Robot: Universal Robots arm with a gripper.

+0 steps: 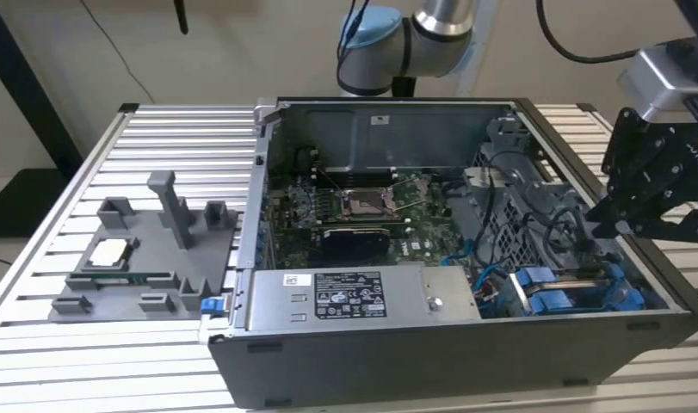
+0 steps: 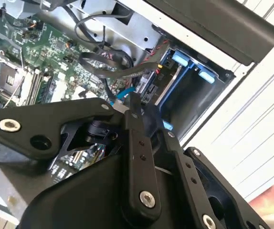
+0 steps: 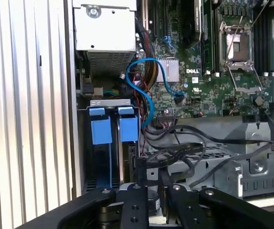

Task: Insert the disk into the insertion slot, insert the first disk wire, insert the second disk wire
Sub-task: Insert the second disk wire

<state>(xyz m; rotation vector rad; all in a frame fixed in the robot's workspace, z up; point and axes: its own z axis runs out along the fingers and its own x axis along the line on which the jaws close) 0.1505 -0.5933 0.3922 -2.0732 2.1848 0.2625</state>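
**Tool above the drive corner of the open case**

The disk sits in the insertion slot, at the corner of the dark case on the exterior view's right. Its bright blue carrier tabs show just beside the grey power-supply box. The tool hangs over that corner. In both wrist views its tip is above a tangle of black cables, near the disk's end. It is nearly closed and starting to open. A blue cable loops from the green motherboard toward the slot. The case stands on a slatted desk, with a grey fixture plate on the exterior view's left.
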